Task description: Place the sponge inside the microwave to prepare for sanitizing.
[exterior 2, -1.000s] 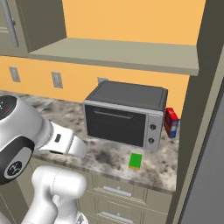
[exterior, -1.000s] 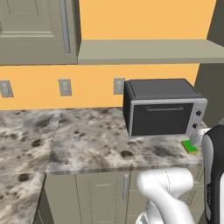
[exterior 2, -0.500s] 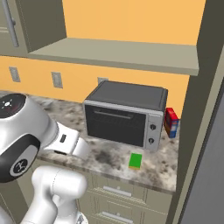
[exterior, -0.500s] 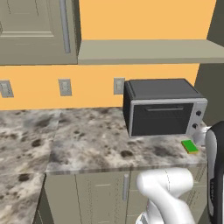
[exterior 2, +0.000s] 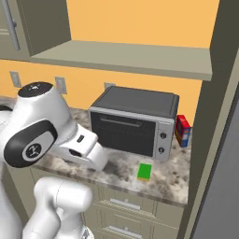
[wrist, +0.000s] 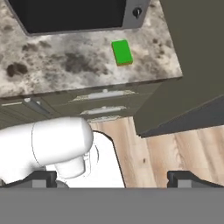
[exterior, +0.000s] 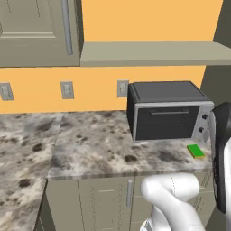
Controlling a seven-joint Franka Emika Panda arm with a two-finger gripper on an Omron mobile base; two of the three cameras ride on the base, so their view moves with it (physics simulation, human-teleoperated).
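Hand view: sponge (wrist: 122,52) flat on counter (wrist: 65,70), long axis toward oven (wrist: 70,13); jaws wide open, empty.

The arm (exterior 2: 51,140) is built of glossy white, rounded cylindrical links, with dark grey to black round caps at the joints; one cap carries a small pale circular emblem whose detail is too fine to read. In the left base view a thick white tubular elbow segment (exterior: 173,198) shows beside a long black, pill-shaped joint band edged in white. The finger tips (wrist: 186,178) are small, dark, blocky and flat-topped; no cables or screws can be made out at this resolution.
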